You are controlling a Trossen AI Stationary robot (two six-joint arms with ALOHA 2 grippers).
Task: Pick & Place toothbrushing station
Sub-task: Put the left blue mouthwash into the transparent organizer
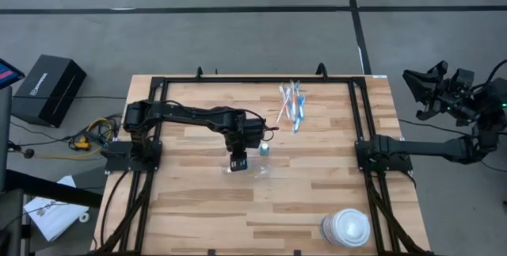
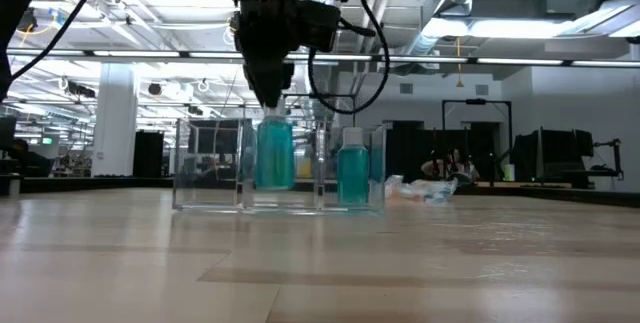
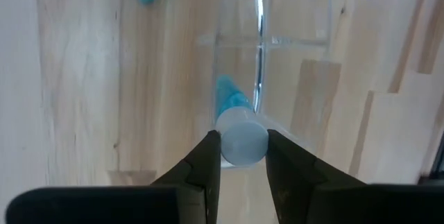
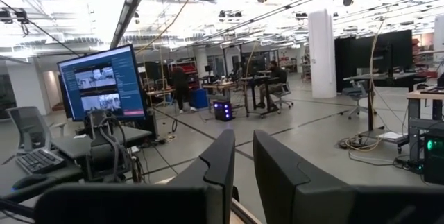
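Two blue-green bottles (image 2: pixel 275 153) (image 2: pixel 352 168) are upright near mid-table. The left gripper (image 3: pixel 241 156) comes down from above, its fingers clenched on the white cap of the left bottle, which hangs just above the base of a clear holder (image 2: pixel 208 168). Right of them, the second bottle stands free, and the toothbrushes (image 1: pixel 291 104) lie toward the far edge. The right gripper (image 4: pixel 243 158) waits off the table's right side, fingers apart.

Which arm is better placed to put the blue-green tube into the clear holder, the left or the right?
Left. Its tool grips the capped blue-green tube right above the clear holder. The right tool is off the table, far away.
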